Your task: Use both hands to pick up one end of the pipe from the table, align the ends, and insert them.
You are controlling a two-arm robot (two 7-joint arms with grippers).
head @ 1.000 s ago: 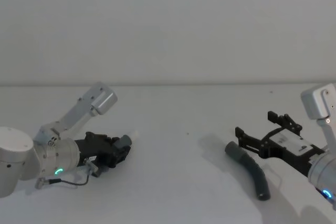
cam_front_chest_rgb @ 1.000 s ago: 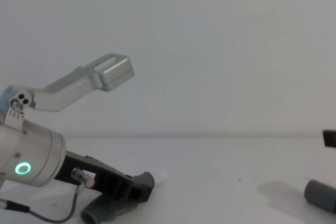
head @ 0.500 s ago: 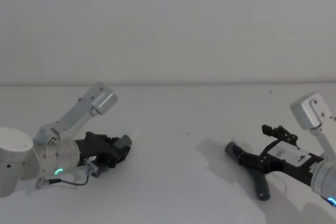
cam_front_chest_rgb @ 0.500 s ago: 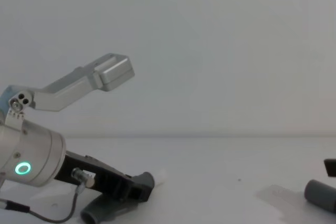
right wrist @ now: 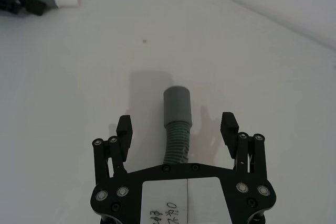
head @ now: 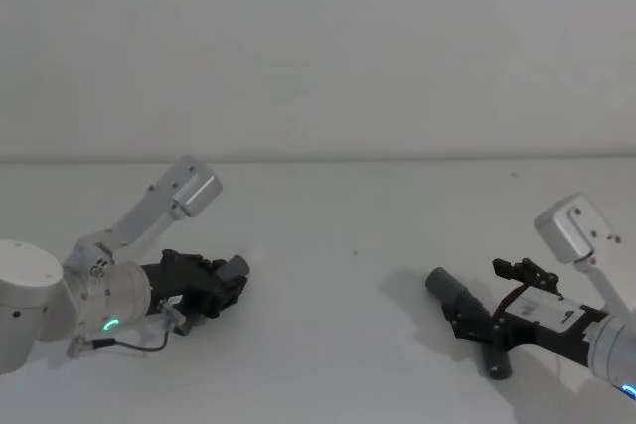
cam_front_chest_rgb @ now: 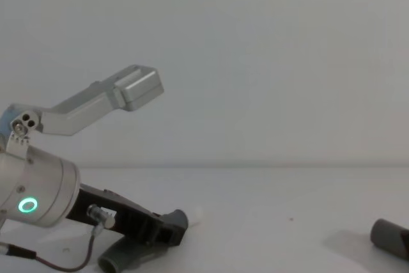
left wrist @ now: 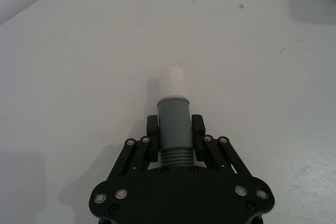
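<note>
Low over the left of the table (head: 338, 215), the left gripper (left wrist: 173, 129) is clamped on the white-tipped cuff (left wrist: 173, 116), with the tip pointing toward the table's middle. Farther right, the right gripper (right wrist: 177, 125) is spread open astride the pipe (right wrist: 176, 148), just behind its plain socket (right wrist: 177, 106). The pipe's long axis runs straight out between the fingers, so closing should catch the ribbed neck.

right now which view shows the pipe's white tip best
The left wrist view: the white tip juts whole from the grey cuff in the left gripper. The right wrist view shows it small and far; head and chest views show a faint sliver.
</note>
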